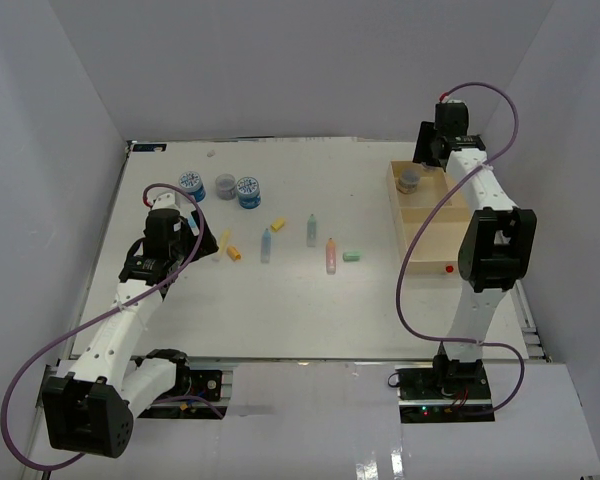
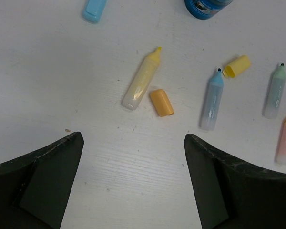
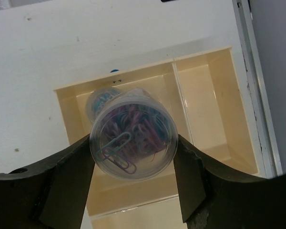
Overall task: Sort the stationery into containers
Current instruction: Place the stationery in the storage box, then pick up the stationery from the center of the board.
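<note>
My right end effector (image 3: 133,157) pinched a clear tub of paper clips (image 3: 133,138) above the far-left compartment of the wooden tray (image 3: 214,109), so I judged lowering and release came next, while my left end effector (image 2: 133,186) hung spread above the yellow marker (image 2: 142,78) on the counter (image 2: 47,71).

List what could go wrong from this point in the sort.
1. The right gripper holds a clear tub of paper clips above a tray compartment that already holds another tub. Released here, it may land on that one and tip or roll.
2. The yellow highlighter is uncapped, with the orange cap loose beside it. The open left gripper could knock the cap away when it reaches in.
</note>
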Tool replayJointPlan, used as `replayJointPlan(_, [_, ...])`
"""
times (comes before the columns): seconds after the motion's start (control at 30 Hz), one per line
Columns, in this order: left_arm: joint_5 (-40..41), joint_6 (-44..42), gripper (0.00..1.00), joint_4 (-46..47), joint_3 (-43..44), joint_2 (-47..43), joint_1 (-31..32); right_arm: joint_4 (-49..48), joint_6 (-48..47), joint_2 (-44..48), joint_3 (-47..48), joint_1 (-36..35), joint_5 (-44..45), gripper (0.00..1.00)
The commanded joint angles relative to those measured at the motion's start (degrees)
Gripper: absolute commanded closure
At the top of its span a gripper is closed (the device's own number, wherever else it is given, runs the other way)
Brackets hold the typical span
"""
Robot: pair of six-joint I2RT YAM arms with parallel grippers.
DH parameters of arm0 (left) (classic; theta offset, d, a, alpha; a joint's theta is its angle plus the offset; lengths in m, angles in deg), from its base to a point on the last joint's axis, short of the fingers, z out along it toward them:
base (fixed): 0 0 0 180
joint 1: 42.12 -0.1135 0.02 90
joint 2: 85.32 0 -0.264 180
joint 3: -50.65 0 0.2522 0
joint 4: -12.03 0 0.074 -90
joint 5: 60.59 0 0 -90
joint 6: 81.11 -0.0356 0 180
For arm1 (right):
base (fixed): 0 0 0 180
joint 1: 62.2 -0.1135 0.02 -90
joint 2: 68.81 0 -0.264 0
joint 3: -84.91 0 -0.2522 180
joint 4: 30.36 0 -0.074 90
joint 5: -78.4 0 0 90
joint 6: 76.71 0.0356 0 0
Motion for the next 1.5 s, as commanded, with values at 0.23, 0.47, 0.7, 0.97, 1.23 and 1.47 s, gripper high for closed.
replayJointPlan(0.23, [-1.75, -0.55, 0.02, 1.36, 0.06, -0.11, -0.16, 1.57, 3.28, -6.93, 6.21, 2.12, 2.38, 0.41])
replayJointPlan(0.47, [-1.84, -0.64, 0.02, 1.28, -0.11, -0.11, -0.16, 1.57, 4.95, -10.62, 7.45, 2.74, 2.99, 0.37])
replayJointPlan(0.7, [-1.93, -0.72, 0.02, 1.28, -0.11, -0.02, -0.25, 1.57, 5.92, -12.2, 8.59, 2.83, 3.17, 0.3])
replayJointPlan(0.97, [-1.93, -0.63, 0.02, 1.36, -0.29, -0.02, -0.17, 1.57, 6.44, -13.78, 9.64, 2.83, 3.08, 0.28])
replayJointPlan(1.23, [-1.75, -0.72, 0.02, 1.36, -0.29, -0.02, -0.16, 1.66, 6.09, -13.27, 10.96, 2.83, 1.24, 0.19])
replayJointPlan(1.47, [-1.32, -0.63, 0.02, 1.36, -0.2, 0.68, -0.16, 0.7, 3.55, -2.91, 7.9, 2.83, -3.41, 0.09])
